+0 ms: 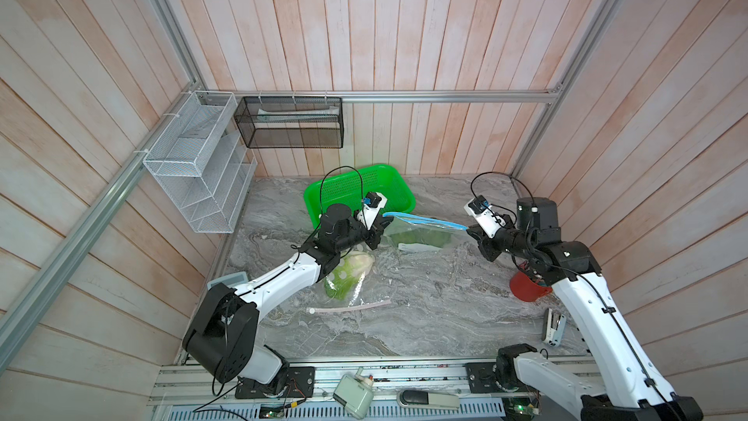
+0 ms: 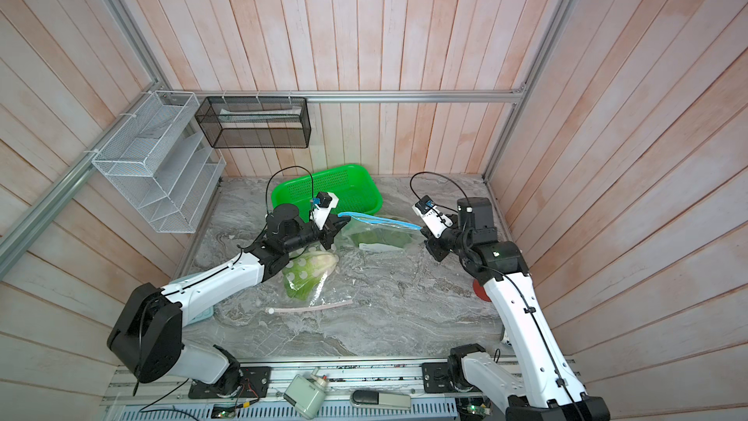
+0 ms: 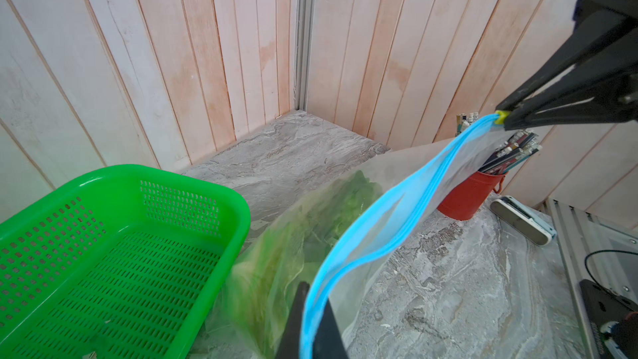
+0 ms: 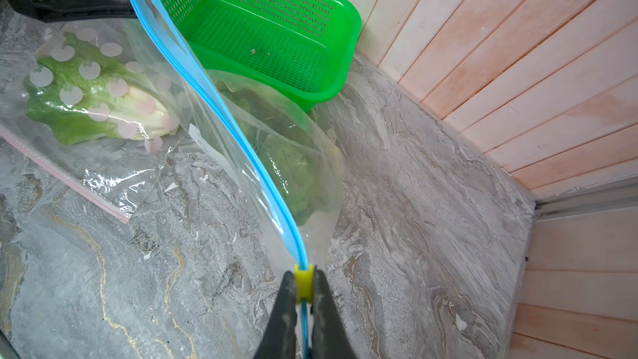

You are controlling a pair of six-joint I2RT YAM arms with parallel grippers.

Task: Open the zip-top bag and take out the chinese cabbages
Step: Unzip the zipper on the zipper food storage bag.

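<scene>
Stretching over the desk (image 1: 404, 317), the zip-top bag (image 1: 421, 234) is pinched at one end by the left gripper (image 3: 312, 305); the right gripper (image 4: 303, 276) clamps its yellow slider (image 4: 303, 286), chinese cabbages (image 4: 290, 167) inside.

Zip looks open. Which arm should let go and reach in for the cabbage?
Left, probably. The right gripper anchors the yellow slider at the track's end, while the left gripper only pinches the blue zip strip at its other end.
</scene>
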